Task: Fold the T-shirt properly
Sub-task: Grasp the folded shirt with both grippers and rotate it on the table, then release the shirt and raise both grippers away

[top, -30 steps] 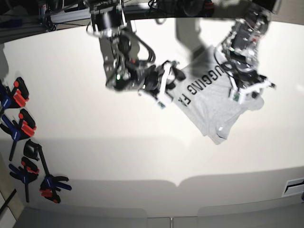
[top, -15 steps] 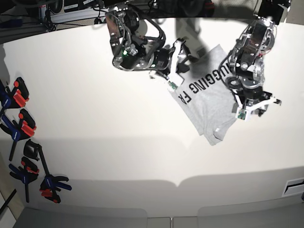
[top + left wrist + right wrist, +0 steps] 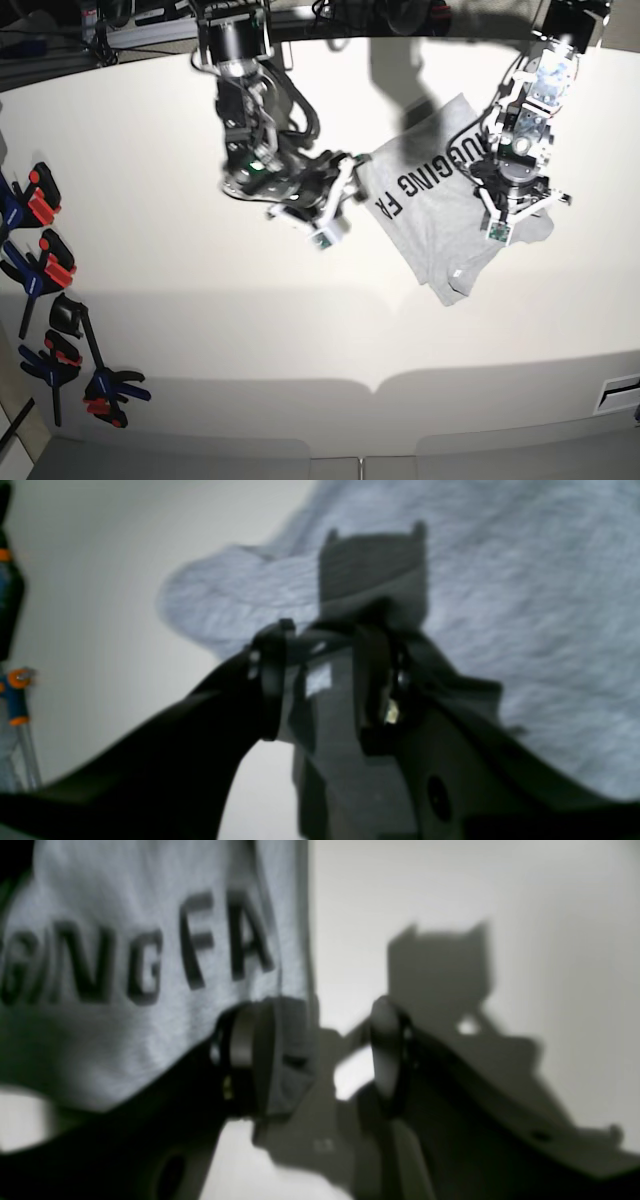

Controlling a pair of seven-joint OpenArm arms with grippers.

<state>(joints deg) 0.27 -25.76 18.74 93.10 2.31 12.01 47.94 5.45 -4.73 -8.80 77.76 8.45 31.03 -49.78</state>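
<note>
Now: we are part way through the fold, and the T-shirt point(image 3: 440, 220) lies on the white tabletop point(image 3: 200, 330), on the far side, between the two arms.
Shirt shape: it is bunched into a slanted, uneven patch, not a neat rectangle. A rounded flap sticks out at one edge in the left wrist view.
Left jaws: they are partly open and hang right over the grey cloth. We see nothing pinched between them.
Right jaws: they stand open, with the tabletop showing in the gap. One jaw sits just beside the shirt's straight edge, near the letters. We cannot tell if it touches the cloth.
Doing it well: we think each pair of jaws should go low and pinch only the cloth layers we want to move. Then both arms should lift and carry evenly, so the fold lands flat with the edges lined up.
Watch out: a pinch on too many layers may drag the whole shirt.
Cloth: it is soft, floppy, speckled light grey, and it wrinkles easily.
Letters point(image 3: 420, 180): they are black, blocky and flat.
Tabletop feel: it looks smooth and hard, so the cloth may slide.
Clamps point(image 3: 45, 265): they lie well apart from the shirt.
</note>
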